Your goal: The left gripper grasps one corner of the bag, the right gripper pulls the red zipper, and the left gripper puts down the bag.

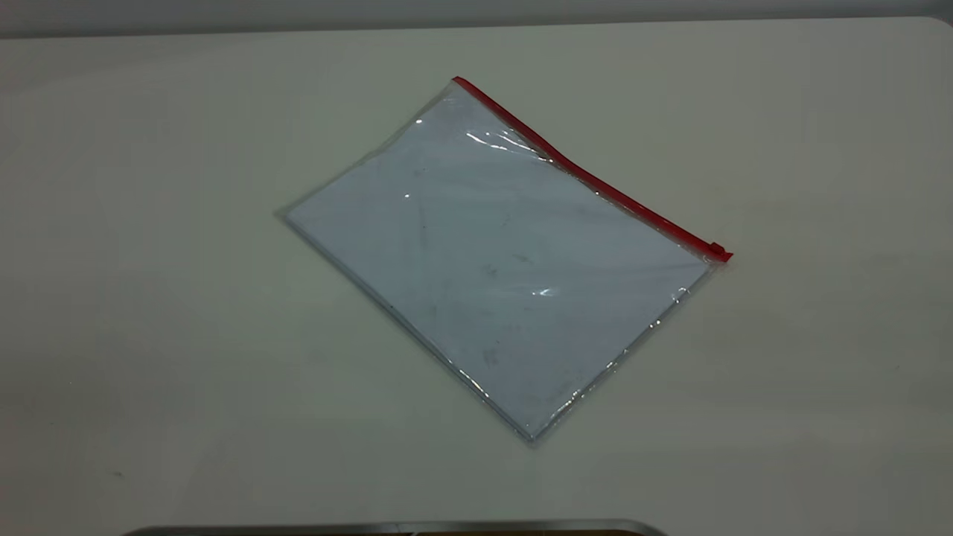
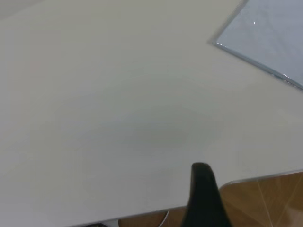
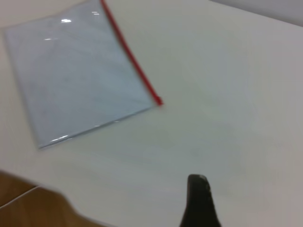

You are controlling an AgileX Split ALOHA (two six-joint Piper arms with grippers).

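**Desk holds flat bag, both claws away from it**

Pale desk fills the exterior view, with a grey wall strip along the far edge. Neither arm shows in that view.

- Bag lies flat near the desk's middle, rotated so its corners point diagonally. Pale bluish-white sheets show through the clear plastic, with faint dark smudges and a few glints.
- Red zipper runs along the bag's far-right long edge, from the far corner down to the right corner.
- Small red slider tab sits at the right end of the strip.
- Corner of the bag at the strip's far end lies on the desk, nothing touching it.
- Left claw: only one dark finger tip shows in its wrist view, above the desk edge, well apart from the bag, of which one clear corner is in frame. Cannot tell whether it is released or clenched; nothing is seen in it.
- Right claw: one dark finger tip shows in its wrist view, above bare desk, well apart from the bag and the red zipper. State likewise cannot be told.
- Brown floor shows past the desk edge in both wrist views.
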